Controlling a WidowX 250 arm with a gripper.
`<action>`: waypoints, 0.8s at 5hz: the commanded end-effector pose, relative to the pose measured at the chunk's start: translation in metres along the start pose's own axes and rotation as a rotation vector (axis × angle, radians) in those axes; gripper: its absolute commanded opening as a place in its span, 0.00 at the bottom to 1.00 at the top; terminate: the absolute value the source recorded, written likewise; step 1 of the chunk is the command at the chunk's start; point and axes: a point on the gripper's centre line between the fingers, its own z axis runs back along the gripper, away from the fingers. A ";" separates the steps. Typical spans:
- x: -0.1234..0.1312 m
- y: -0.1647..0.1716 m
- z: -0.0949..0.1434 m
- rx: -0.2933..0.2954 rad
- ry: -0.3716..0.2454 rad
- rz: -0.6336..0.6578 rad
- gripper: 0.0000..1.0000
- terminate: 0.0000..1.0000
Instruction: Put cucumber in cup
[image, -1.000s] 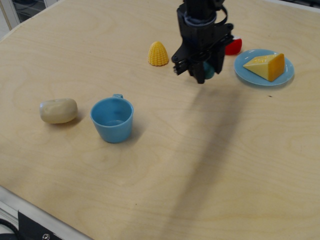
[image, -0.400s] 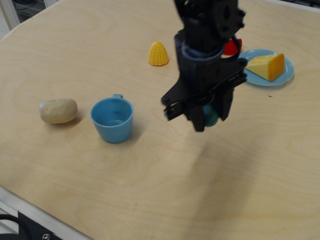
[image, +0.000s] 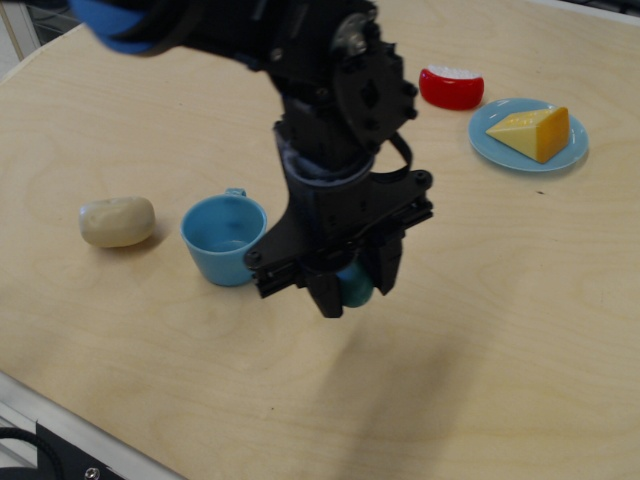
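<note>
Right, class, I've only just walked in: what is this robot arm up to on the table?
The gripper is shut on the cucumber and holds it above the table, just right of the light blue cup. The cup stands upright and looks empty, so the cucumber is not yet in it. A beige potato lies left of the cup. Far right, a cheese wedge sits on a blue plate, beside a red toy.

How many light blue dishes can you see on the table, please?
2: the cup left of the gripper, and the plate holding a cheese wedge at the far right. The arm may hide others.
</note>
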 end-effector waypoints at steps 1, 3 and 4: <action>0.040 0.038 0.009 -0.062 -0.025 0.133 0.00 0.00; 0.072 0.035 -0.005 -0.117 0.033 0.230 0.00 0.00; 0.079 0.031 -0.007 -0.151 0.059 0.262 0.00 0.00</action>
